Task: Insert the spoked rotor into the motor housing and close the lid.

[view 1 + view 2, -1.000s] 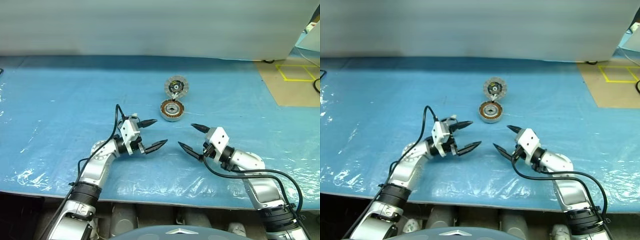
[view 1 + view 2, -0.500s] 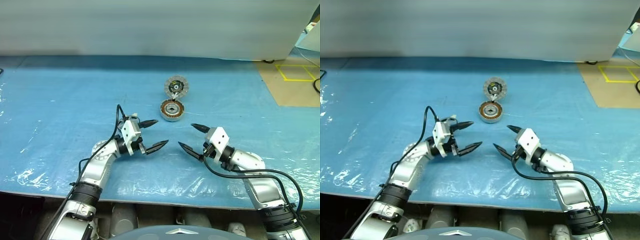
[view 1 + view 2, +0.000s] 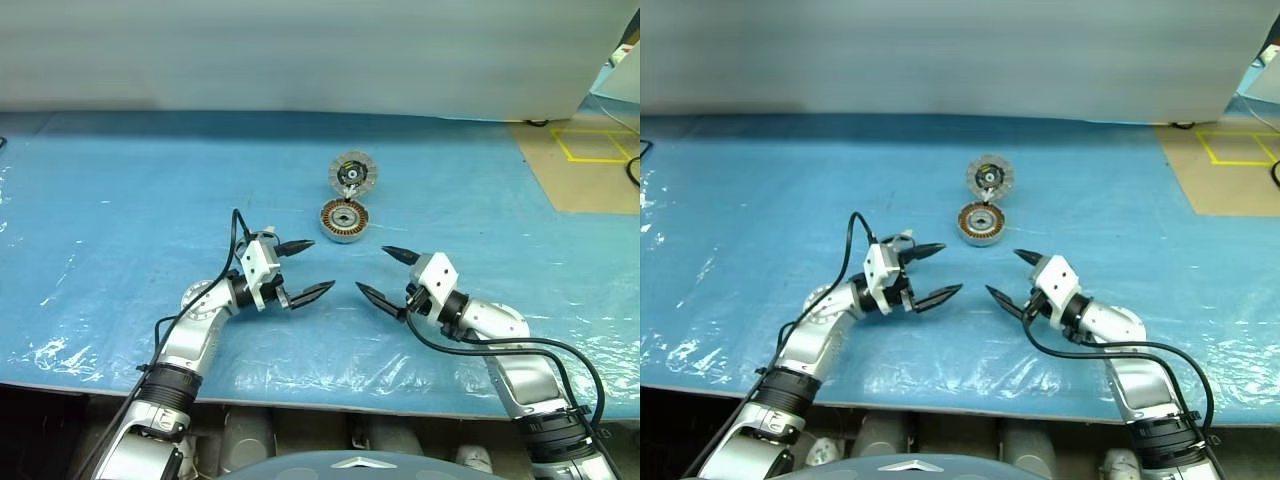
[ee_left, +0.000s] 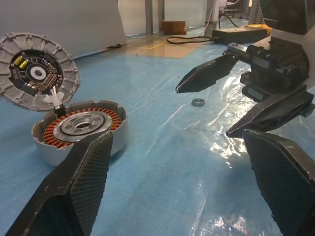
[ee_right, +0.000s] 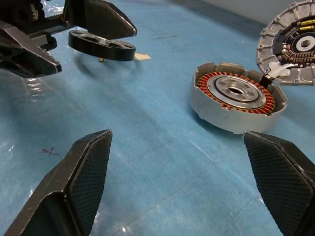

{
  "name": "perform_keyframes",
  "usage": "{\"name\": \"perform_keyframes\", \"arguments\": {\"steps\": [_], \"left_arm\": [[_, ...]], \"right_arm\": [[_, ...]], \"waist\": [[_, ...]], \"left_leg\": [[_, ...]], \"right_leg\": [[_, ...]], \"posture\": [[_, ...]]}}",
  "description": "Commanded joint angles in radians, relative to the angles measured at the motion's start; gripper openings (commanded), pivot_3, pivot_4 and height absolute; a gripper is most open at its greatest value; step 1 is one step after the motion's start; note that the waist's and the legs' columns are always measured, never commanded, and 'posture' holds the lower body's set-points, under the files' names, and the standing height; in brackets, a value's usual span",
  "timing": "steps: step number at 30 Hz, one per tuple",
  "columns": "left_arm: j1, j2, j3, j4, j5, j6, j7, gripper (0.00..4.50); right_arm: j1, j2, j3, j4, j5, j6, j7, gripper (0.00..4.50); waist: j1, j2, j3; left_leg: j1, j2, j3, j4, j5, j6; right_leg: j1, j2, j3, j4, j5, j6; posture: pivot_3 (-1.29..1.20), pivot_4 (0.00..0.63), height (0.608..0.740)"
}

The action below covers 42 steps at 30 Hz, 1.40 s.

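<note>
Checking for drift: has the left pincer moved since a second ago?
No. The left pincer sits at the same spot relative to the motor housing, open and empty.

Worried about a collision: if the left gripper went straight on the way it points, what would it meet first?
Most likely the right gripper, open and facing it across the blue mat; the motor housing lies off to one side of that line.
</note>
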Motion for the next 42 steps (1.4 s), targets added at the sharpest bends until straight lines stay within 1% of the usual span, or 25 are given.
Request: {"name": "perform_keyframes", "arguments": {"steps": [1, 6, 9, 12, 15, 18, 25, 28, 32, 34, 35, 36, 39, 40, 42], "left_arm": [[0.002, 0.012, 0.011, -0.018, -0.008, -0.012, -0.006, 4.42], [0.002, 0.027, 0.021, -0.016, -0.012, -0.014, -0.004, 4.42], [0.000, 0.030, 0.023, -0.013, -0.011, -0.015, -0.003, 4.42], [-0.002, 0.030, 0.025, -0.010, -0.010, -0.017, 0.001, 4.42], [0.001, 0.030, 0.026, -0.015, -0.009, -0.018, 0.006, 4.42], [0.015, 0.032, 0.027, -0.031, -0.007, -0.018, 0.016, 4.42], [0.029, 0.036, 0.027, -0.041, -0.005, -0.018, 0.030, 4.42], [0.029, 0.033, 0.023, -0.040, -0.002, -0.019, 0.034, 4.50], [0.027, 0.030, 0.020, -0.039, -0.001, -0.019, 0.034, 4.50], [0.028, 0.030, 0.019, -0.039, -0.001, -0.019, 0.034, 4.50], [0.027, 0.030, 0.018, -0.038, -0.001, -0.019, 0.034, 4.50], [0.026, 0.029, 0.018, -0.037, 0.000, -0.020, 0.033, 4.50], [0.025, 0.029, 0.017, -0.036, 0.000, -0.018, 0.032, 4.50], [0.025, 0.028, 0.017, -0.037, 0.000, -0.018, 0.032, 4.50], [0.023, 0.027, 0.018, -0.036, 0.000, -0.017, 0.033, 4.50]], "right_arm": [[-0.067, -0.009, -0.003, -0.052, 0.021, 0.054, 0.008, 4.50], [-0.245, -0.053, 0.039, -0.024, -0.013, 0.182, 0.056, 4.50], [-0.367, -0.089, 0.093, 0.042, -0.054, 0.210, 0.113, 4.50], [-0.464, -0.104, 0.152, 0.124, -0.086, 0.225, 0.174, 4.50], [-0.535, -0.109, 0.211, 0.240, -0.148, 0.183, 0.212, 4.50], [-0.590, -0.096, 0.243, 0.356, -0.198, 0.130, 0.220, 4.50], [-0.639, -0.058, 0.272, 0.497, -0.265, 0.040, 0.217, 4.50], [-0.641, -0.049, 0.281, 0.531, -0.298, 0.012, 0.209, 3.89], [-0.631, -0.047, 0.282, 0.543, -0.327, -0.023, 0.199, 2.50], [-0.628, -0.046, 0.280, 0.542, -0.338, -0.034, 0.193, 1.88], [-0.626, -0.045, 0.278, 0.542, -0.342, -0.038, 0.191, 1.45], [-0.625, -0.044, 0.277, 0.542, -0.345, -0.042, 0.189, 1.19], [-0.626, -0.034, 0.270, 0.538, -0.349, -0.045, 0.176, 0.15], [-0.625, -0.029, 0.266, 0.533, -0.348, -0.043, 0.171, 0.02], [-0.627, -0.021, 0.263, 0.525, -0.350, -0.044, 0.164, 0.02]], "waist": [[-0.001, 0.000, 0.000], [-0.002, 0.000, 0.000], [-0.002, 0.000, 0.000], [-0.001, 0.000, 0.000], [0.000, 0.000, 0.000], [0.000, 0.000, 0.000], [-0.002, 0.000, 0.000], [-0.001, 0.000, 0.000], [-0.001, 0.000, 0.000], [-0.001, 0.000, 0.000], [-0.001, 0.000, 0.000], [-0.001, 0.000, 0.000], [-0.001, 0.000, 0.000], [-0.001, 0.000, 0.000], [-0.001, 0.000, 0.000]], "left_leg": [[0.000, 0.000, 0.000, 0.000, 0.000, 0.000], [0.000, 0.000, 0.000, 0.001, 0.001, -0.002], [0.000, 0.000, 0.000, 0.002, 0.002, -0.003], [0.000, 0.000, 0.000, 0.002, 0.002, -0.003], [0.000, 0.000, 0.000, 0.002, 0.004, -0.001], [-0.001, 0.000, 0.000, 0.003, 0.004, -0.001], [-0.001, 0.001, 0.000, 0.005, 0.004, -0.001], [-0.001, 0.001, 0.000, 0.007, 0.004, -0.001], [-0.001, 0.001, 0.000, 0.008, 0.004, -0.001], [0.000, 0.001, 0.000, 0.008, 0.004, -0.001], [0.000, 0.001, 0.000, 0.008, 0.004, -0.001], [0.000, 0.001, 0.000, 0.008, 0.004, -0.001], [-0.001, 0.001, 0.000, 0.008, 0.004, -0.001], [-0.001, 0.001, 0.000, 0.008, 0.004, -0.001], [-0.001, 0.001, 0.000, 0.008, 0.004, -0.001]], "right_leg": [[0.000, 0.000, 0.000, 0.000, 0.000, 0.000], [0.000, 0.000, 0.000, 0.002, 0.000, 0.000], [0.000, 0.000, 0.000, 0.002, 0.000, 0.000], [0.000, 0.000, 0.000, 0.003, 0.000, 0.000], [0.000, 0.000, 0.000, 0.005, 0.000, 0.000], [-0.002, 0.000, 0.000, 0.007, 0.000, 0.000], [-0.003, 0.000, 0.000, 0.011, -0.001, -0.001], [-0.003, 0.000, 0.000, 0.012, -0.001, -0.002], [-0.002, 0.000, 0.001, 0.012, -0.001, -0.002], [-0.002, 0.000, 0.001, 0.012, -0.001, -0.002], [-0.002, 0.000, 0.001, 0.012, -0.001, -0.002], [-0.002, 0.000, 0.001, 0.012, -0.001, -0.002], [-0.002, 0.000, 0.001, 0.012, -0.001, -0.002], [-0.003, 0.000, 0.001, 0.012, -0.001, -0.002], [-0.003, 0.000, 0.001, 0.012, -0.001, -0.002]], "posture": [[0.00, 0.150, 0.740], [0.00, 0.150, 0.740], [0.00, 0.150, 0.740], [0.00, 0.150, 0.740], [0.00, 0.150, 0.740], [0.00, 0.150, 0.740], [0.00, 0.150, 0.740], [0.00, 0.150, 0.740], [0.00, 0.150, 0.740], [0.00, 0.150, 0.740], [0.00, 0.150, 0.740], [0.00, 0.150, 0.740], [0.00, 0.150, 0.740], [0.00, 0.150, 0.740], [0.00, 0.150, 0.740]]}}
